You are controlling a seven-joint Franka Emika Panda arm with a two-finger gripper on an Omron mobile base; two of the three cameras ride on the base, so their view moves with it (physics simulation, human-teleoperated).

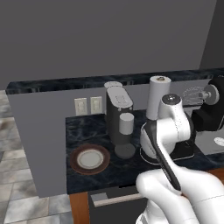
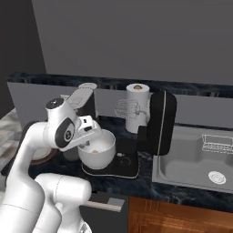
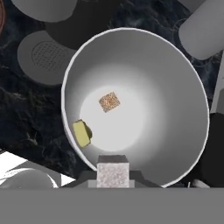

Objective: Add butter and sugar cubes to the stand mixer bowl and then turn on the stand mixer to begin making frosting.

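Note:
Looking straight down in the hand view, the off-white stand mixer bowl (image 3: 175, 87) holds a tan sugar cube (image 3: 109, 102) at its centre and the pale yellow butter (image 3: 81, 133) against its left inner wall. My gripper (image 3: 113, 175) hangs over the bowl's near rim, shut on a whitish sugar cube (image 3: 113, 173). In the right base view the gripper (image 2: 89, 133) sits just above the bowl (image 2: 98, 154), which stands on the black stand mixer (image 2: 159, 120) base. The mixer's head is tilted up, with the whisk (image 2: 124, 109) in the air. The arm hides much of the bowl (image 1: 146, 144) in the left base view.
A tall dark grey coffee machine (image 1: 118, 113) with a grey spout (image 1: 126, 123) stands left of the bowl. A brown-rimmed plate (image 1: 89, 159) lies further left. A paper towel roll (image 2: 137, 107) stands behind the mixer and a sink (image 2: 195, 166) lies to its right.

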